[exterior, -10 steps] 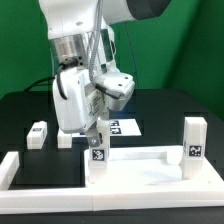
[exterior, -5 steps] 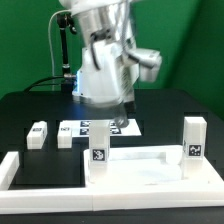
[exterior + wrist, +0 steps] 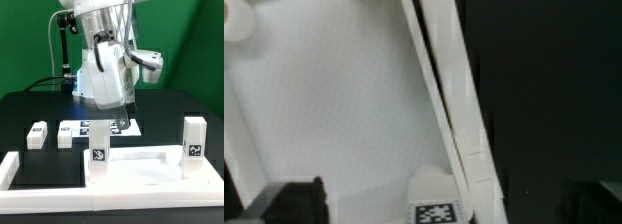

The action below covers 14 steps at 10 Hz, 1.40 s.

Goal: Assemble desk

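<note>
Claw (image 3: 117, 122) is spread and empty. It hovers over the back edge of the panel (image 3: 140, 172), just in front of the marker board (image 3: 128, 127).

Panel lies at the front of the table (image 3: 170, 105), inside the border bar (image 3: 12, 170). First standing leg (image 3: 97, 155) is at the corner on the exterior view's left, second standing leg (image 3: 193, 143) at the right corner.

Loose leg (image 3: 38, 134) and other loose leg (image 3: 66, 134) sit side by side on the table. They are off the panel, toward the exterior view's left.

My read: two of four legs are in and I'm between legs, so the third fetch is next. That calls for moving across to the loose pair, dropping over one, pinching its sides and carrying it to an open corner hole. The two sit close, so I need to come down clean and not nudge the neighbour.

Can't see:
- The remaining corner holes don't show in either view.
- I can't tell whether the standing legs are fully seated.
- In the wrist view both fingers show, but the right one is hard to make out against the black.
- The wrist view cuts a tagged leg top off at the frame edge. It is probably the first standing leg.
- My own arm blocks part of the marker board.
</note>
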### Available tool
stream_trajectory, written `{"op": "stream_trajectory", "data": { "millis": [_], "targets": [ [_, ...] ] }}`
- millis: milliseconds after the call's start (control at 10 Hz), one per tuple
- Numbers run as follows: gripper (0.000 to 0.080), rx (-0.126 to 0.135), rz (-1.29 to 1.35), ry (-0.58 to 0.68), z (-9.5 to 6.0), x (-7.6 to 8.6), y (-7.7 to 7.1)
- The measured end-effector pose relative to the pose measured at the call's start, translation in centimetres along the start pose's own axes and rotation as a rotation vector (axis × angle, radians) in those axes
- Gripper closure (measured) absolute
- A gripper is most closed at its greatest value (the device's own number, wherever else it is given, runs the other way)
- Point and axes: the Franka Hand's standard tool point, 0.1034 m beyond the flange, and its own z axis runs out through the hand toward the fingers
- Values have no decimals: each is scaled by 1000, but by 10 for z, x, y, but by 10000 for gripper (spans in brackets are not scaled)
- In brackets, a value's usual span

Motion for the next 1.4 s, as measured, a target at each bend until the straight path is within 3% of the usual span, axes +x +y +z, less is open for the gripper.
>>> {"op": "stream_trajectory", "data": {
  "millis": [100, 200, 300, 400, 800, 900, 1000, 1200, 1300, 1400],
  "targets": [
    [150, -10, -16, 5, 10, -7, 16],
    [150, -28, -37, 16, 20, -10, 43],
    [150, -63, -45, 26, 31, -10, 70],
    [150, -82, -53, 36, 41, -12, 85],
    [150, -78, -55, 37, 41, -12, 82],
    [150, -69, -60, 41, 43, -11, 82],
    [150, -24, -81, 71, 53, -2, 91],
    [150, 23, -135, 120, 75, 18, 116],
    [150, 36, -149, 132, 81, 23, 120],
    [150, 28, -155, 136, 87, 21, 122]
  ]
}}
